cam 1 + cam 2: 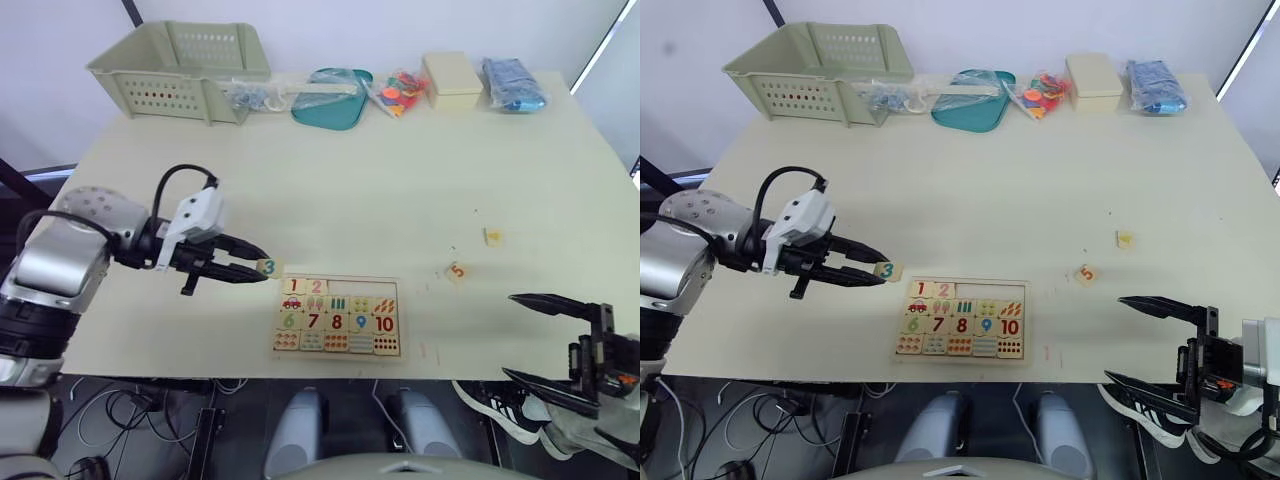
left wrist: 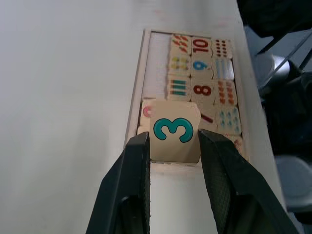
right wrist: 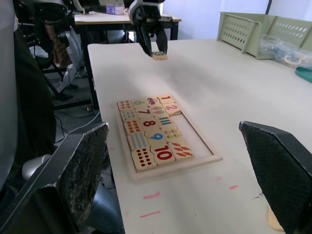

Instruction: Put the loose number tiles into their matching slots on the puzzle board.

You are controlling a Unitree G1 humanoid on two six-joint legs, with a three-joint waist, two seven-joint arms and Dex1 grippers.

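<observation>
- Risk, as I judge it: the left hand (image 1: 252, 270) pinches the 3 tile (image 1: 267, 267) by two opposite edges only, held off the counter (image 1: 400, 180) just outside the puzzle board's (image 1: 338, 316) 10 o'clock corner. A tilted lowering could catch the tile on the raised rim or on the seated 2 tile (image 1: 317, 288) instead of dropping it flat.
- The next open slot (image 1: 340, 289) sits right beside the 2; letting go too far toward 3 o'clock would put the 3 in the wrong recess.
- The 3 tile is a small pale wooden square with a teal digit, its face up toward the wrist camera.
- The board is a pale rimmed tray near the counter's 6 o'clock edge. The 1 tile (image 1: 293, 287) and the 2 fill the start of its upper row, and the rest of that row is bare wood.
- The 5 tile (image 1: 457, 271) lies loose at 3 o'clock of the board. Another small tile (image 1: 492, 236) lies beyond it, its digit unreadable.
- The right hand (image 1: 560, 345) is released, fingers spread wide, grasping nothing, off the counter's 4 o'clock edge.
</observation>
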